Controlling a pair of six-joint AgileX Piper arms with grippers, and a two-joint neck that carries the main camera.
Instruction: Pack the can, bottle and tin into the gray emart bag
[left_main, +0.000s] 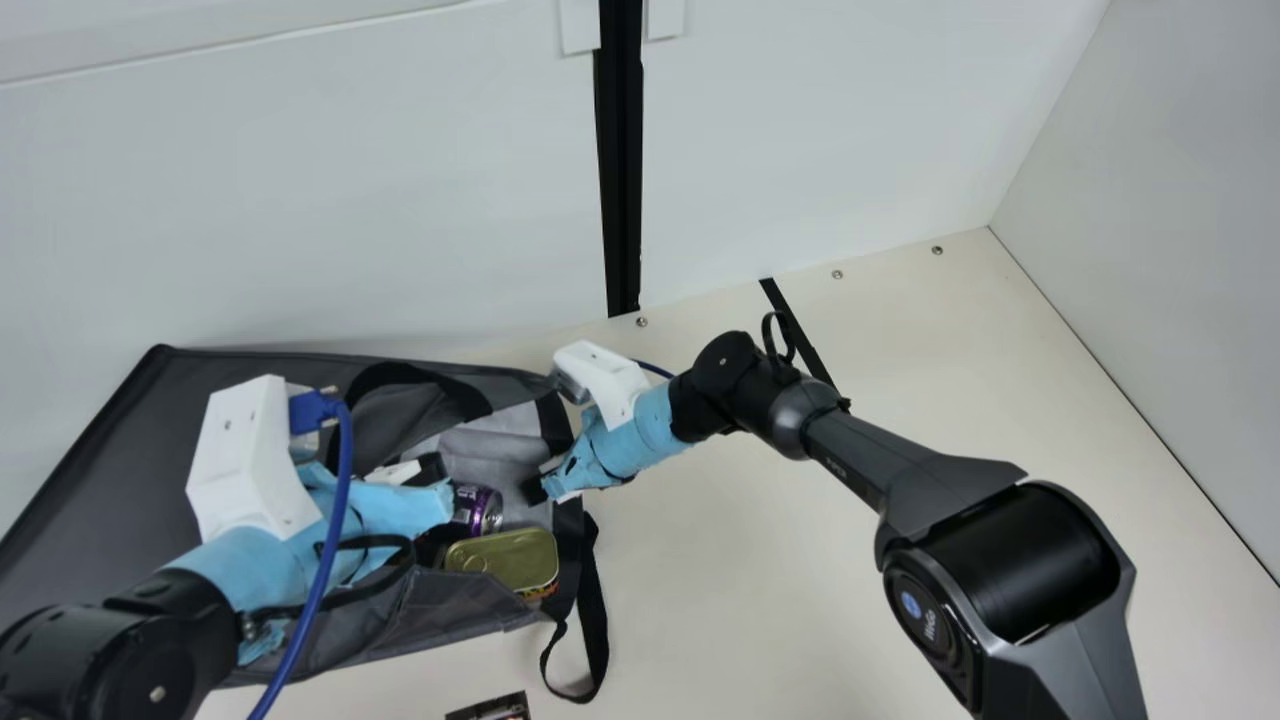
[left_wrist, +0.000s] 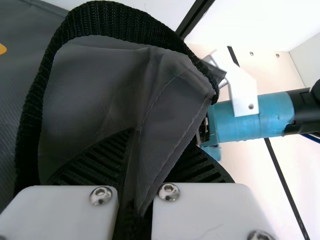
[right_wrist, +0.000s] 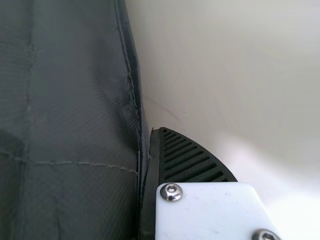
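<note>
The bag (left_main: 110, 440) is laid lengthwise across the table (left_main: 740, 590) below white walls (left_main: 830, 130), mouth toward main view's right, cloth pinched by left gripper (left_main: 440, 500) and right gripper (left_main: 542, 488).

One gray fabric bag (left_main: 90, 470), one purple cylindrical metal can (left_main: 478, 508), one gold rectangular metal tin (left_main: 512, 558) and one dark, partly visible printed item (left_main: 495, 710) share one cream bench (left_main: 760, 570) with two black robotic arms (left_main: 855, 462).
</note>
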